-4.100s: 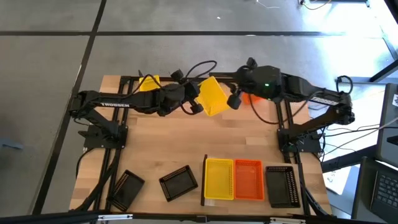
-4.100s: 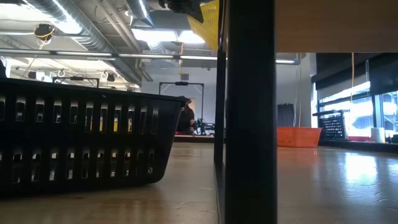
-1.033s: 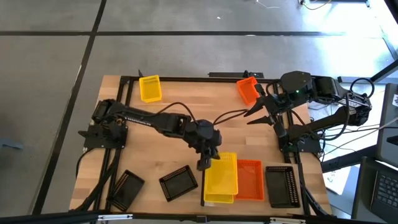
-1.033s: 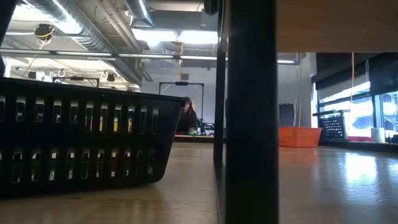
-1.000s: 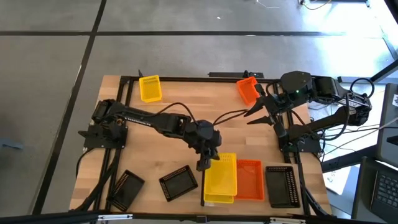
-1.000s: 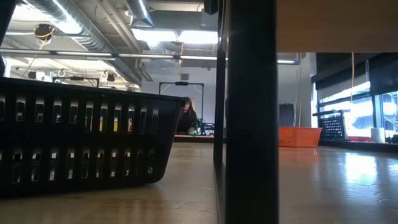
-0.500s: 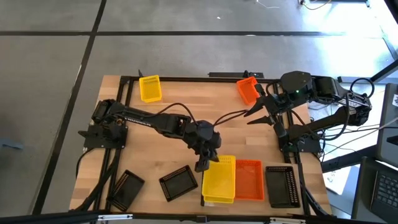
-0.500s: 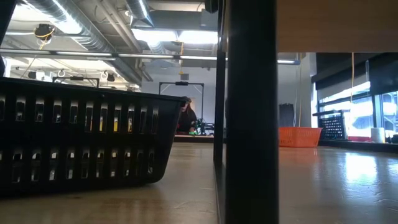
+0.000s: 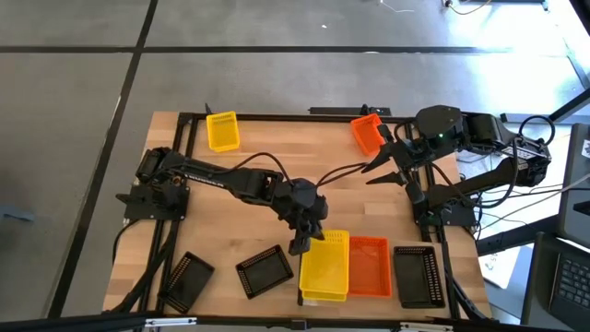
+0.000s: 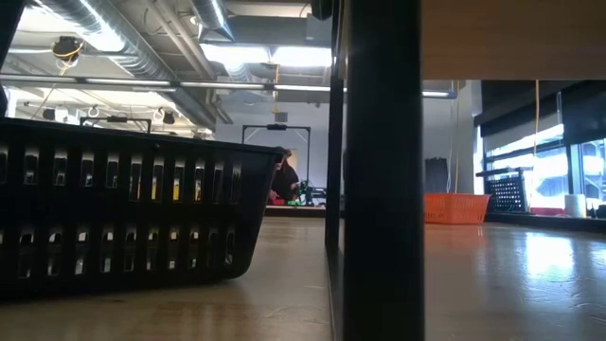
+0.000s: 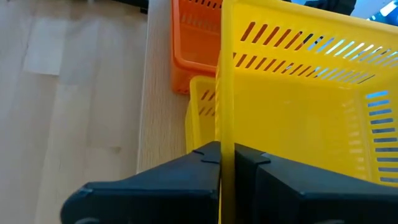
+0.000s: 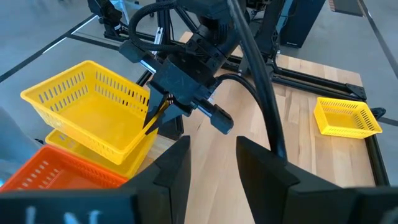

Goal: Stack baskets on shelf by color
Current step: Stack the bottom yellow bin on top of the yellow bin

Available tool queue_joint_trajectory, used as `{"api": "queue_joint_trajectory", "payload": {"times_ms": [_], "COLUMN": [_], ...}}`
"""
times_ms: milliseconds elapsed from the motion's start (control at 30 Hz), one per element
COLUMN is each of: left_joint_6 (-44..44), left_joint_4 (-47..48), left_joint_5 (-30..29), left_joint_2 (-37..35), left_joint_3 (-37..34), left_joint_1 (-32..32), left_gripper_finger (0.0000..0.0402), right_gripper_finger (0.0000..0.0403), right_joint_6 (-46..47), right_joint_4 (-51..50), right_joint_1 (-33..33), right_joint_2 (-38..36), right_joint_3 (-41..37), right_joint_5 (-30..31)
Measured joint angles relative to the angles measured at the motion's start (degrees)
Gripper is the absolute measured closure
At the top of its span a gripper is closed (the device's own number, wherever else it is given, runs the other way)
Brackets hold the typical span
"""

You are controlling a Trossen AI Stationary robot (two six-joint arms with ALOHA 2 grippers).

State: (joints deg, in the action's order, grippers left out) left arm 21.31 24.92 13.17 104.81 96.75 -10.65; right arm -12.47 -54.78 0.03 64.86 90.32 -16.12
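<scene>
A yellow basket (image 9: 325, 263) hangs tilted just above another yellow one (image 11: 202, 102) on the shelf (image 11: 158, 118), beside an orange basket (image 9: 369, 266). The left gripper (image 9: 301, 243), its arm reaching across the table (image 9: 249, 148), pinches the basket's wall. The right gripper (image 9: 376, 171) hovers spread near the far right, holding nothing. 3 black baskets sit along the near edge.
</scene>
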Motion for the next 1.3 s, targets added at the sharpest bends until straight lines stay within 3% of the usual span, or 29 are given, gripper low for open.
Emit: {"api": "queue_joint_trajectory", "payload": {"times_ms": [700,1067,1300], "left_joint_6": [0.7,1.1,0.7], "left_joint_4": [-0.1,-0.2,-1.1], "left_joint_5": [0.0,0.0,0.0], "left_joint_2": [0.0,0.0,-0.1], "left_joint_3": [0.0,0.0,0.0], "left_joint_1": [-0.4,-0.4,-0.4], "left_gripper_finger": [0.0400,0.0338,0.0334], "right_gripper_finger": [0.0271,0.0271,0.0271], "right_joint_6": [0.0,0.0,0.0], "right_joint_4": [0.0,0.0,0.0], "right_joint_1": [0.0,0.0,0.0], "right_joint_2": [0.0,0.0,0.0], "right_joint_3": [0.0,0.0,0.0], "right_joint_5": [0.0,0.0,0.0]}}
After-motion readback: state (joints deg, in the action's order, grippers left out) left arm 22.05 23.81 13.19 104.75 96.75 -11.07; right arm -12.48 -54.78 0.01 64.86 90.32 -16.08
